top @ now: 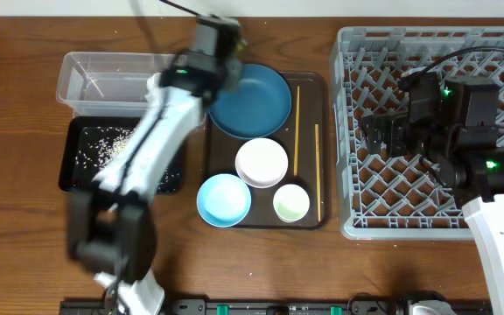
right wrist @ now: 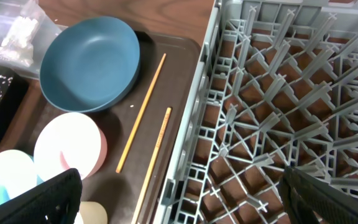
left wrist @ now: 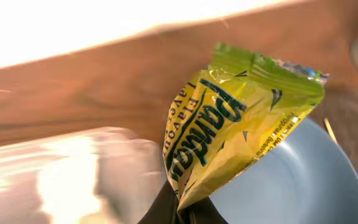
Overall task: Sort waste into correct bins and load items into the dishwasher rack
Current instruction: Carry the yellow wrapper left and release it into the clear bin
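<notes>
My left gripper is shut on the yellow-green snack wrapper, holding it above the far left rim of the dark blue plate, beside the clear tub. Crumpled white tissue lies in the tub. Rice scraps lie in the black tray. The white bowl, light blue bowl, green cup and two chopsticks sit on the brown serving tray. My right gripper is open and empty over the left part of the grey rack.
The brown serving tray lies between the bins and the rack. My left arm stretches over the black tray and the tub's right end. The rack's left wall stands close beside the chopsticks.
</notes>
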You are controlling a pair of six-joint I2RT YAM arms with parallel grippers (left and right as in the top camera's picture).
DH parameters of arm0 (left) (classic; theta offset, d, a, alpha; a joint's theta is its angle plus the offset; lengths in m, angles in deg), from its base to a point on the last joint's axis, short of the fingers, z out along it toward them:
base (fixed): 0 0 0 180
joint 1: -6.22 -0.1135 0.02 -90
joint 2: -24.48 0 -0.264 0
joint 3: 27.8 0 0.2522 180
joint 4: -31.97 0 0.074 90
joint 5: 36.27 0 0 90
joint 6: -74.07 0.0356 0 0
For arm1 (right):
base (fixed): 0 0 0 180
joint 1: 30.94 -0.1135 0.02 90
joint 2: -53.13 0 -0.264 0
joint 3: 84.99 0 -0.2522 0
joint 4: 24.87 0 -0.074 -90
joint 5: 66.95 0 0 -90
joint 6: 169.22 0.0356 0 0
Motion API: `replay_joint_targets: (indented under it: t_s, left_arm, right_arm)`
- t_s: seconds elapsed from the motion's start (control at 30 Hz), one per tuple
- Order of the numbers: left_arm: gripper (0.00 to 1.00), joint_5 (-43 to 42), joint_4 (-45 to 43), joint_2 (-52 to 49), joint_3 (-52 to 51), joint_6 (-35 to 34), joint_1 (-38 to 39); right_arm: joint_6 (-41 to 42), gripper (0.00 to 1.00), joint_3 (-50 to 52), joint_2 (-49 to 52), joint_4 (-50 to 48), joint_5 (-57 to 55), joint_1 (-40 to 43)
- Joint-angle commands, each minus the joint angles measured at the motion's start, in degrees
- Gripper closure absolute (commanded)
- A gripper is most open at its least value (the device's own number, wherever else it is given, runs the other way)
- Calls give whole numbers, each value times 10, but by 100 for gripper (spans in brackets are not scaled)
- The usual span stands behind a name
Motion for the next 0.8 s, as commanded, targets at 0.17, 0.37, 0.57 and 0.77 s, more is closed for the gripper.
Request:
replay_joint_targets:
  t_s: [0.17, 0.37, 0.57, 0.77]
  left_arm:
    - [93, 68, 45, 8, -5, -38, -110]
    - [83, 66, 45, -35, -10, -43, -142]
    - [45, 66, 40, -43, -10, -43, -143]
    - [37, 66, 25, -42, -8, -43, -143]
  right_arm:
    - [-9, 1, -14, 1, -3, -1, -3]
    - [-9, 1, -14, 1, -2, -1, -3]
    - [-9, 1, -14, 1, -2, -1, -3]
    - [-9, 1, -14, 1, -2, -1, -3]
